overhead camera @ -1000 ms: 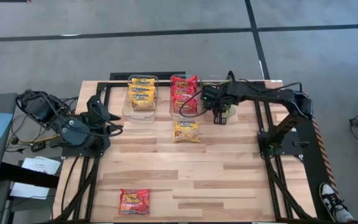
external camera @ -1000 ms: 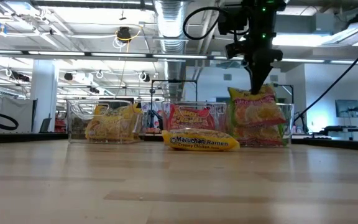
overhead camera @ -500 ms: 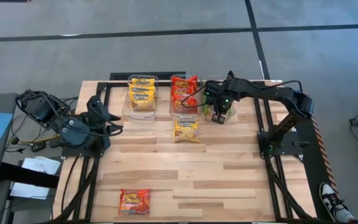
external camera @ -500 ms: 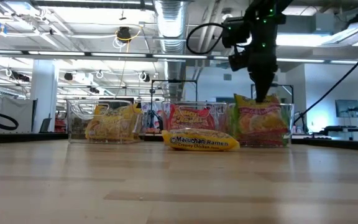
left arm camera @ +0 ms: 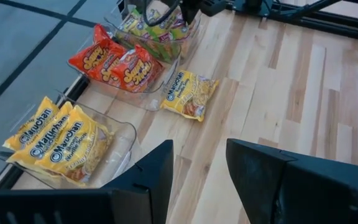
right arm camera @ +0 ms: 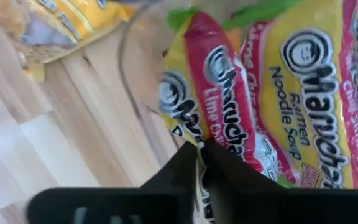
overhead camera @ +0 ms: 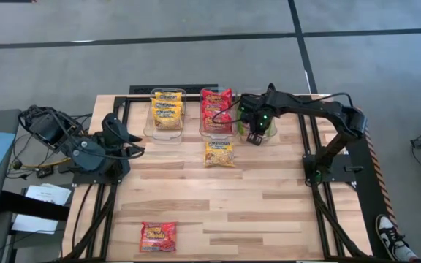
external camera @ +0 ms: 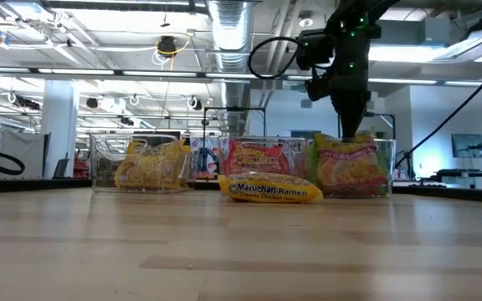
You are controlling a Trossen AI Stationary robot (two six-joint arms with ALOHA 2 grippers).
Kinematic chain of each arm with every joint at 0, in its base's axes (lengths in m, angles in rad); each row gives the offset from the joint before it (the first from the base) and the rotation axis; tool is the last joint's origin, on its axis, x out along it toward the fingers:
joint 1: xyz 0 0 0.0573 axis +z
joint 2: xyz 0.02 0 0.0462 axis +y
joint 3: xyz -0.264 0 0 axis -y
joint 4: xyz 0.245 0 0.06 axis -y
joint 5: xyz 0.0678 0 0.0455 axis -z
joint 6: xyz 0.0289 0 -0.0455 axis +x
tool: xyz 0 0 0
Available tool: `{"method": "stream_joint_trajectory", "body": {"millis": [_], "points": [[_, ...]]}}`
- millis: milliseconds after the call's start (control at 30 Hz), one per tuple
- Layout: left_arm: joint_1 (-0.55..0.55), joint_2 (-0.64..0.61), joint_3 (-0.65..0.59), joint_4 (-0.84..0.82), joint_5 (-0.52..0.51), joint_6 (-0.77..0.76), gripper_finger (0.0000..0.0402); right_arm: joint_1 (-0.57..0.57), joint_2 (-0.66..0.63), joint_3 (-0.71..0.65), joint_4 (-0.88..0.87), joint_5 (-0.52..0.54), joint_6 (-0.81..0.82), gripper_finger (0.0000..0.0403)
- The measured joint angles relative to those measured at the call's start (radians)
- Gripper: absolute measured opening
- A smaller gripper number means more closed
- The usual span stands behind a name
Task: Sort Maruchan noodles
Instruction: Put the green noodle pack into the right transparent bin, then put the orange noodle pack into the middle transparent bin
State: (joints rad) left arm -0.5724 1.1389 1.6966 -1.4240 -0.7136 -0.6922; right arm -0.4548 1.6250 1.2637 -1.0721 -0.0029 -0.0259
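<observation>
My right gripper (right arm camera: pixel 199 163) is opening to let go of a lime-chili Maruchan packet (right arm camera: pixel 229 93), yellow with red and green, and reaches down into the right clear bin (overhead camera: pixel 270 134) at the table's far edge. In the low view the packet (external camera: pixel 350 163) stands inside that bin on other packets of its kind. The middle bin (overhead camera: pixel 216 109) holds red packets, the left bin (overhead camera: pixel 167 109) yellow ones. One yellow packet (overhead camera: pixel 219 153) lies flat on the table before the bins, and a red one (overhead camera: pixel 158 237) lies near the near edge. My left gripper (left arm camera: pixel 197 168) waits open at the table's left. My right gripper is parting its two fingers at one edge (right arm camera: pixel 199 144) of the lime-chili packet, coming from above and pointing down. The packet is below the fingers, upright inside the right bin, its lower part among the packets there (external camera: pixel 354 180).
The three bins stand side by side along the far edge. Bare wood lies between the loose yellow packet and the red packet by the near-left corner. The black frame rails run along the table's left and right sides.
My right gripper has gone down into the right bin, and is starting to let go of the lime-chili packet. The packet, which stuck out tilted above the bin's rim a second ago, now sits lower, inside the bin walls.
</observation>
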Motion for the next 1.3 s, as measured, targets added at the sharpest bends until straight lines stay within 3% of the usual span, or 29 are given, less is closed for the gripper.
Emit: {"method": "stream_joint_trajectory", "body": {"millis": [267, 467, 867, 1000, 1200, 1300], "points": [[0.0, 0.0, 0.0, -0.001, 0.026, -0.001, 0.0137, 0.001, 0.001, 0.018, -0.001, 0.0, 0.021, 0.0139], [0.0, 0.0, 0.0, -0.012, 0.098, -0.009, 0.0137, 0.001, 0.001, 0.094, -0.048, 0.0, 0.029, 0.0177], [0.0, 0.001, 0.0, -0.028, 0.108, 0.004, 0.0137, 0.016, 0.0, 0.255, -0.14, 0.0, 0.108, 0.0185], [0.0, 0.005, 0.0, -0.047, 0.108, 0.017, 0.0137, 0.033, 0.0, 0.265, -0.143, 0.0, 0.108, 0.0185], [0.032, 0.007, 0.0, -0.144, 0.106, -0.088, 0.0143, 0.067, 0.0, 0.265, -0.149, 0.0, 0.105, 0.0185], [0.058, 0.003, 0.0, -0.144, 0.1, -0.055, 0.0154, 0.085, 0.0, 0.265, -0.148, -0.017, 0.105, 0.0185]]}}
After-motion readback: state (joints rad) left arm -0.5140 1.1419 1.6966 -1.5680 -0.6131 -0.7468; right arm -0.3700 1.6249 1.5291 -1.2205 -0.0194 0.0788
